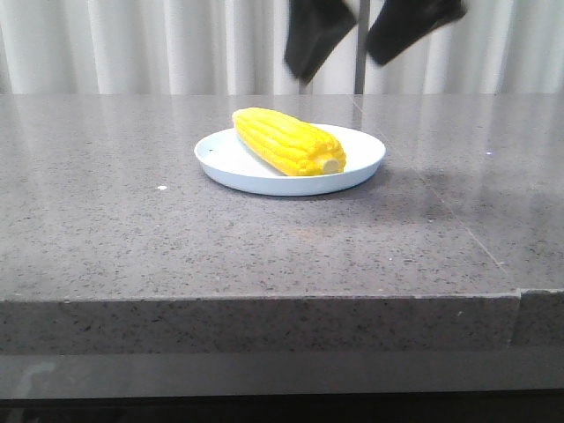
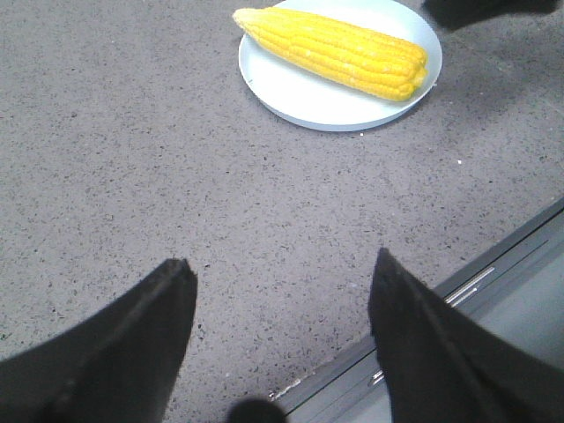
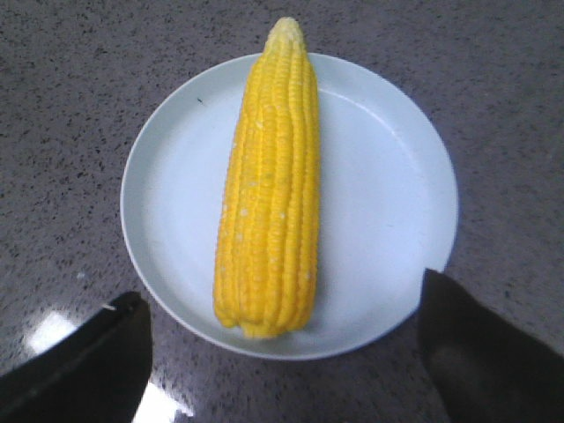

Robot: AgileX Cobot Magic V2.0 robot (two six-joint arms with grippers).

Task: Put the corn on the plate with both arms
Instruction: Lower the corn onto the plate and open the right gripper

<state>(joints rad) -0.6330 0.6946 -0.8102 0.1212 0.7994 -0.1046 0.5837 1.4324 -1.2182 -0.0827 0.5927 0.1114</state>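
Note:
The yellow corn (image 1: 286,141) lies across the pale plate (image 1: 225,159) in the middle of the table, stub end toward the front right. My right gripper (image 1: 342,69) hangs open above the plate's far side, only two dark fingers showing. In the right wrist view the corn (image 3: 269,189) rests lengthwise on the plate (image 3: 388,194), and the right gripper (image 3: 280,289) is open with its fingers either side of the plate's near rim, touching nothing. My left gripper (image 2: 282,259) is open and empty over bare table, well away from the plate (image 2: 300,92) and corn (image 2: 339,51).
The grey speckled table (image 1: 106,220) ends at a front edge (image 1: 264,300). In the left wrist view the table edge with a metal rail (image 2: 476,282) runs close beside the left gripper. A pale curtain (image 1: 132,44) hangs behind the table.

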